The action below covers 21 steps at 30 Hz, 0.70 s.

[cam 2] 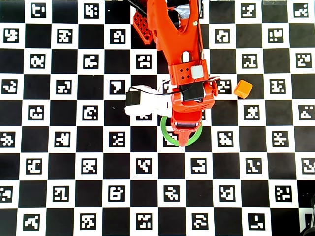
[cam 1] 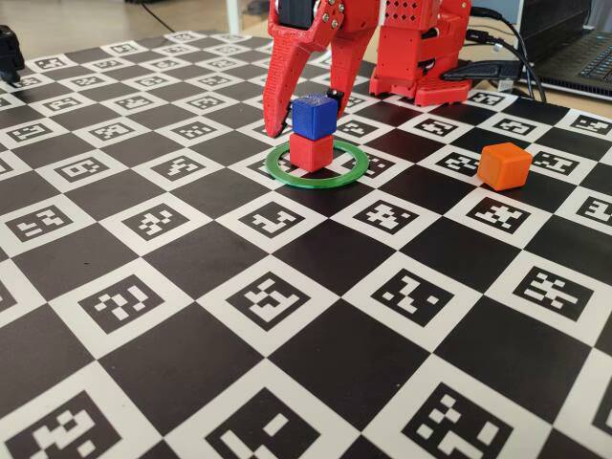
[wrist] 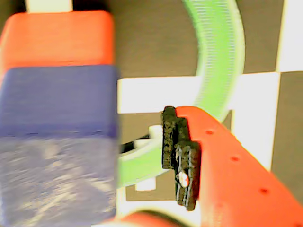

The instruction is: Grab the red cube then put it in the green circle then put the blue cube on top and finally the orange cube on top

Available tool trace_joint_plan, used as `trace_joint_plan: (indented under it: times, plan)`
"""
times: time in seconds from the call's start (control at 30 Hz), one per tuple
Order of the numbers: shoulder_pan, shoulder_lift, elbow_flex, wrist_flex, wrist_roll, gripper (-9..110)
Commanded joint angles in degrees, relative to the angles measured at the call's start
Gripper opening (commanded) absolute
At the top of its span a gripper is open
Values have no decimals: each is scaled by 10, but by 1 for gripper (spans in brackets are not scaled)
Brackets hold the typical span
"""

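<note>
The red cube [cam 1: 311, 153] [wrist: 57, 40] sits inside the green circle [cam 1: 321, 182] [wrist: 220, 56] [cam 2: 167, 134]. The blue cube [cam 1: 314, 115] [wrist: 57, 142] rests squarely on top of it. My gripper [cam 1: 306, 113] is open and straddles the blue cube. One finger hangs to the cube's left in the fixed view. In the wrist view a black-padded finger [wrist: 176, 142] stands clear of the cube with a gap between them. The other finger is out of that view. The orange cube [cam 1: 504, 165] [cam 2: 243, 89] lies alone to the right. In the overhead view the arm hides both stacked cubes.
A black-and-white marker mat [cam 1: 287, 316] covers the table. The red arm base [cam 1: 421, 48] stands behind the stack. A laptop [cam 1: 583, 57] and cables lie at the back right, and a dark object [cam 1: 8, 53] sits at the back left edge.
</note>
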<state>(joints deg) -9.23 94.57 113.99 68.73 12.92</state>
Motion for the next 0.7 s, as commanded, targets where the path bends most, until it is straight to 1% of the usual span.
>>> trace_joint_plan:
  times: [0.0,0.17,0.27,0.43,0.67]
  plan:
    - [-9,63,-29,30,10,50]
    - [-13,90,-62,71,33,49]
    - [-21,103,-90,101,33,49]
    - [-38,138,-104,118,26,50]
    - [-52,151,-139,167,42,51]
